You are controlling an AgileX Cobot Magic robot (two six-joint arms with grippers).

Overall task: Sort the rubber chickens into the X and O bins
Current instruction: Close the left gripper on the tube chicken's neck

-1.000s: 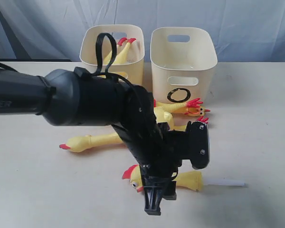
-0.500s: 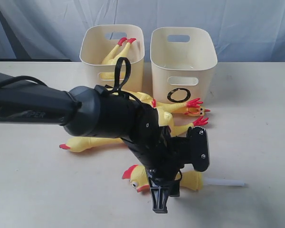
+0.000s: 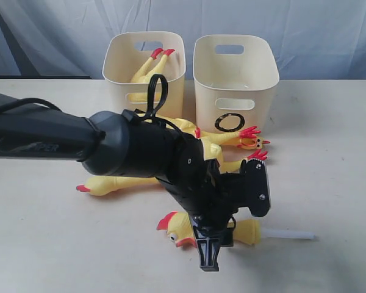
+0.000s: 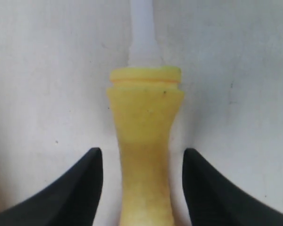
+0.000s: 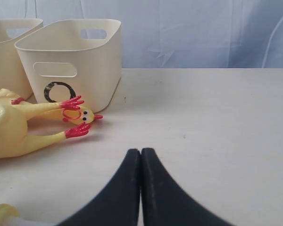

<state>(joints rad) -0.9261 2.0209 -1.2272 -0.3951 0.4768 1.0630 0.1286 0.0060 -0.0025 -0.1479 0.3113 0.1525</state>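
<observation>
Left tub, cream plastic, slot-handled (image 3: 114, 76): one yellow rubber chicken (image 3: 147, 68) inside, red feet up; mark hidden behind arm.
Right tub, cream plastic, black O (image 3: 265, 85): nothing seen inside.
Long yellow rubber chickens (image 3: 119, 182): at least two on the pale table (image 3: 329, 183), just before the tubs; unsorted.
Short yellow head-and-neck piece with white tube (image 4: 145, 117): flat on table, unsorted.
Left gripper (image 4: 142, 160): jaws apart, astride the neck, gaps both sides, nothing gripped.
Right gripper (image 5: 140, 160): jaws pressed together, empty.
Progress: judged early; one binned, rest outstanding.
</observation>
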